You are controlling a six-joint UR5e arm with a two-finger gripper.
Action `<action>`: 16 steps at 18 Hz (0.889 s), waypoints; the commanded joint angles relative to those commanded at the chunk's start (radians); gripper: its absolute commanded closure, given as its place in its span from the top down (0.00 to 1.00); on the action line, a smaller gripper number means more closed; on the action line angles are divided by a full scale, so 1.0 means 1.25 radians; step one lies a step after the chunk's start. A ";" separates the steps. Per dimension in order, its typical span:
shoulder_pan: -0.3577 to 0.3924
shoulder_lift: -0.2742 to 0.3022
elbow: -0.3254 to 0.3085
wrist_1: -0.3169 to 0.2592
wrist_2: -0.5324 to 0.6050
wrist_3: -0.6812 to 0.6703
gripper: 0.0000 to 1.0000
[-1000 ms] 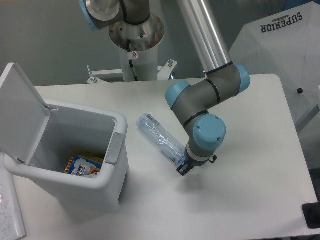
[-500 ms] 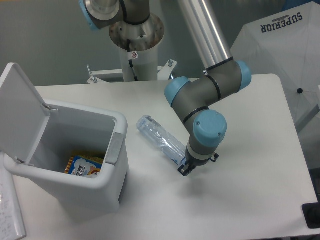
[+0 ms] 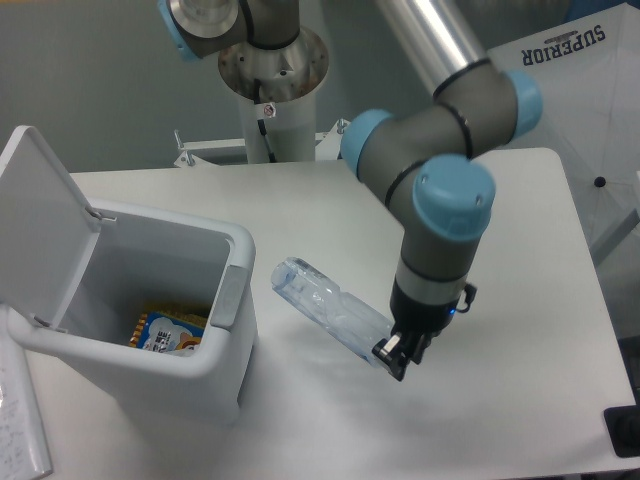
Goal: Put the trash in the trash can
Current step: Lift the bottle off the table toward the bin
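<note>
Gripper point(image 3: 397, 353) clamped on one end of the clear bottle point(image 3: 325, 307), fingers narrow around it | bottle tilted, far end raised toward the bin's grey tab point(image 3: 230, 296) | trash can point(image 3: 150, 365) lid open, printed packet point(image 3: 168, 329) inside

Clear bottle point(image 3: 325, 305) tilted in the fingers point(image 3: 392, 354) — beside the open white bin point(image 3: 215, 360), above the table point(image 3: 500, 420).

One fixed camera looks down from high at the table point(image 3: 300, 200), facing the arm's base point(image 3: 270, 75)
</note>
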 joint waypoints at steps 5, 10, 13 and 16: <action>0.009 0.011 0.038 0.070 0.000 0.077 0.17; 0.020 0.023 0.059 0.202 -0.098 0.142 0.17; 0.023 0.042 0.081 0.204 -0.181 0.181 0.18; 0.023 0.082 0.084 0.204 -0.222 0.178 0.18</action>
